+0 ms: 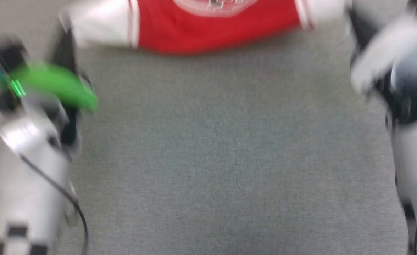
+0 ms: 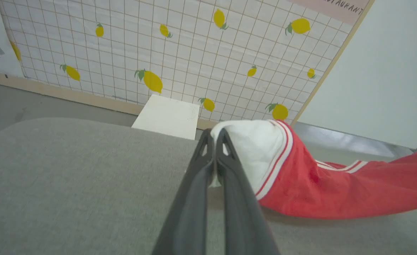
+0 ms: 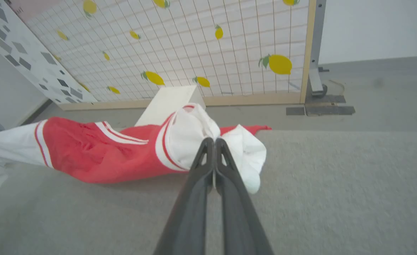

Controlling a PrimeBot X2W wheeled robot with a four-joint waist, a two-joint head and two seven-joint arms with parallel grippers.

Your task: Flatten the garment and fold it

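Head view, blurred: garment (image 1: 208, 28) lifted and stretched above far part of grey worktop (image 1: 208, 159). Left wrist view: left tool (image 2: 215, 136) pressed together, clamped on a white sleeve (image 2: 254, 148). Right wrist view: right tool (image 3: 213, 143) likewise together, pinching the other sleeve (image 3: 190, 138); lemon-print panel (image 3: 194, 46) behind.

The red garment (image 1: 212, 32) with white sleeves sags, raised at both sleeves.

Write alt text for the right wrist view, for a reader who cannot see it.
The right gripper, shut, pinches a white sleeve of the red garment, which stretches away to the left over a grey fabric surface. Behind stand a lemon-printed grid panel and a white block.
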